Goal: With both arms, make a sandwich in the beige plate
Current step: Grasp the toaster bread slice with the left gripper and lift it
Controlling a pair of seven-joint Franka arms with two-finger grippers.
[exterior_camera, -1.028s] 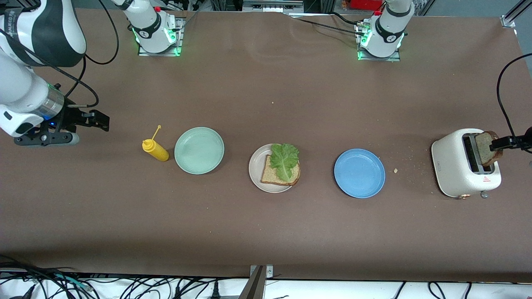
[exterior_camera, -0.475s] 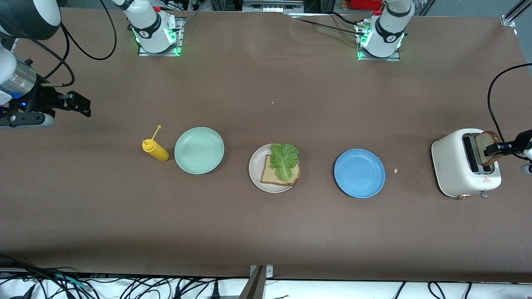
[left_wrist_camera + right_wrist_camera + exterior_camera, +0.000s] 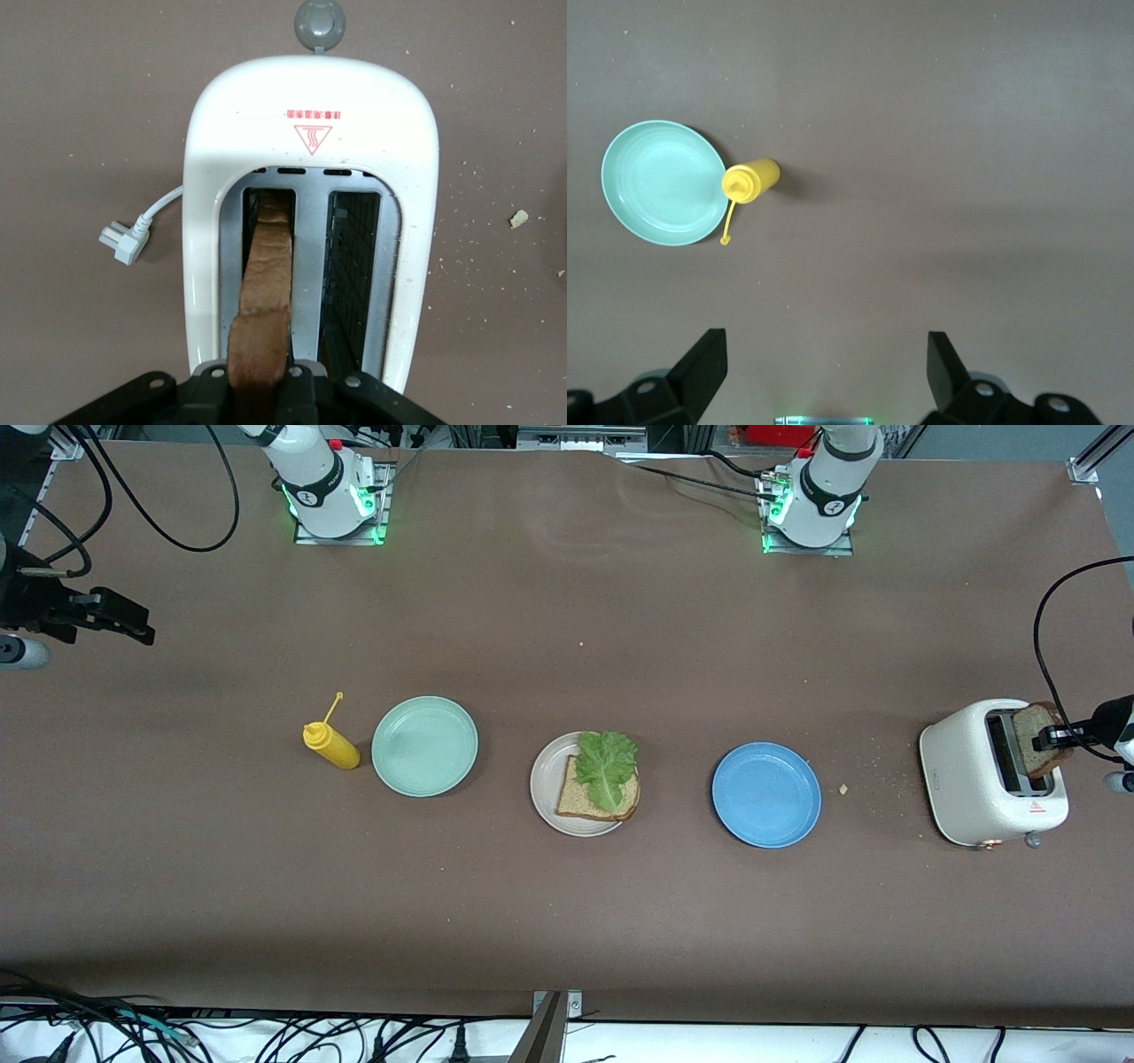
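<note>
Beige plate (image 3: pixel 547 797): sits mid-counter between the mint plate (image 3: pixel 424 746) and the blue plate (image 3: pixel 766 794). It carries one toast slice (image 3: pixel 580 797) with a lettuce leaf (image 3: pixel 605 769) on top. No top slice yet, so the sandwich is half built. Nothing here has moved in the last second.

Toaster (image 3: pixel 974 779): white, at the left arm's end of the counter, lying about level with the plates. A second toast (image 3: pixel 1032 740) stands upright in one slot, the other slot empty. Crumbs lie on the counter between it and the blue plate.

Left gripper (image 3: pixel 1054 737): a second ago its jaws stood apart around the toast's top edge; now they have closed and pinch it. The left wrist view shows the brown crust (image 3: pixel 264 301) running straight into the clamped gripper (image 3: pixel 259 385). The toast has not yet risen out of the slot.

Meaning: the top slice looks secured. Likely next is a straight lift clear of the slot, then a carry to the beige plate.

Mustard bottle (image 3: pixel 331 746): yellow, just beside the mint plate, toward the right arm's end.

Right gripper (image 3: pixel 124 618): jaws wide, holding nothing. It has pulled back toward the counter's edge at its own end, away from the bottle, and seems to be waiting.
</note>
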